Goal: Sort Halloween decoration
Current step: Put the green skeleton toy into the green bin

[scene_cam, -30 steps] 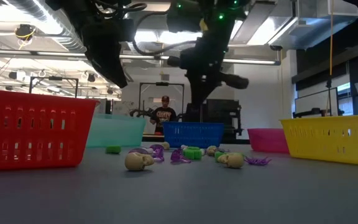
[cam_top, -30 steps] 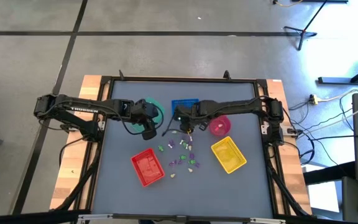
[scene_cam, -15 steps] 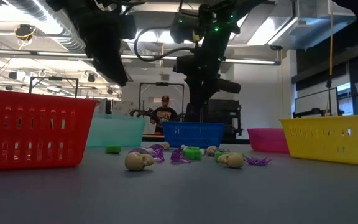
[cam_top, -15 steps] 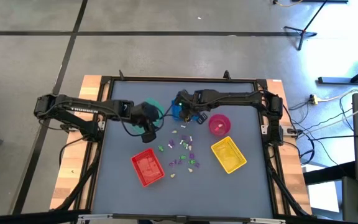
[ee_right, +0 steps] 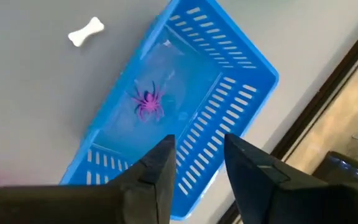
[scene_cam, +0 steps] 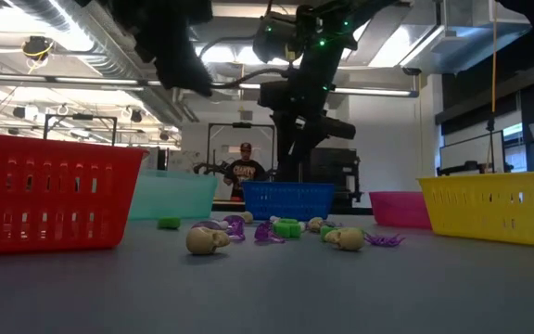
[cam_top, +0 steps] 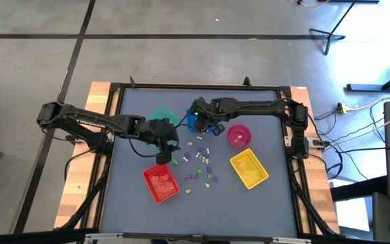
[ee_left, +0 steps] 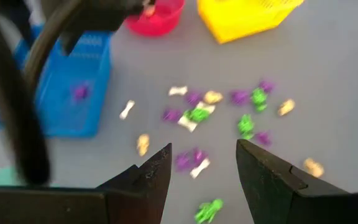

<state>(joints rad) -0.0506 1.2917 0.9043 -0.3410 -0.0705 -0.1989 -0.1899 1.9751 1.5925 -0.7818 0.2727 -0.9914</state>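
Observation:
The Halloween decoration, several tiny green, purple and white trinkets (cam_top: pixel 198 166), lies scattered on the grey table's middle. One purple spider (ee_right: pixel 146 102) lies on the floor of the blue tray (ee_right: pixel 229 106). My right gripper (ee_right: pixel 199 155) hangs open above that tray (cam_top: pixel 192 120), holding nothing. My left gripper (ee_left: pixel 204 167) is open above the table, at the left edge of the scattered trinkets (ee_left: pixel 197 115), with nothing between its fingers.
A red tray (cam_top: pixel 161 181) sits near left and a yellow tray (cam_top: pixel 249 168) near right. The pink bowl (cam_top: pixel 239 136) stands right of the blue tray, the green tray (cam_top: pixel 161 115) left of it. A white bone (ee_right: pixel 86 32) lies beside the blue tray. A person stands far behind the table (scene_cam: pixel 246 167).
My right gripper has gone from above the trinkets toward the table's far edge and now hangs over the blue tray. My left gripper has left the green tray and gone toward the near edge, to the left side of the trinkets.

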